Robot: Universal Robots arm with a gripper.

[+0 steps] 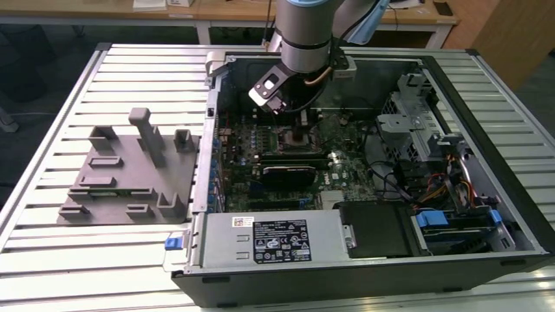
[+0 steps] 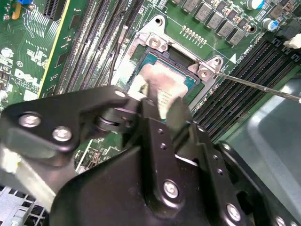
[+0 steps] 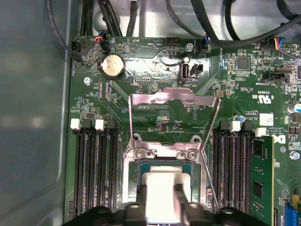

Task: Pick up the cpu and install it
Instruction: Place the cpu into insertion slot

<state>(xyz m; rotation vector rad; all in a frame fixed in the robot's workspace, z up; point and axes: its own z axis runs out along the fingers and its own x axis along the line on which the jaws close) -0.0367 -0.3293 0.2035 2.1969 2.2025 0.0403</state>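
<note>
Closest in, the black bolted body of the pincer (image 2: 160, 101) sits in the foreground of the second wrist view, its fingers apart above the cpu (image 2: 157, 82), a small silvery-white square. The cpu sits in the open socket (image 3: 162, 153), within its metal frame. Beyond the pincer the hinged load plate (image 3: 164, 96) stands lifted, and a thin latch lever (image 2: 254, 84) sticks out beside the socket. Rows of black memory slots (image 3: 94, 174) flank the pincer on both sides, close to the socket frame, and one of them holds a green module (image 3: 261, 179). The green motherboard (image 3: 94, 99) lies flat in the opened computer case (image 1: 364, 283), whose walls rise around the arm, with cables (image 1: 407, 182) bunched off toward the exterior view's right. The case lies on a slatted metal table (image 1: 130, 71). Well apart from the pincer, outside the case, a grey fixture (image 1: 121, 175) sits on the slats.
</note>
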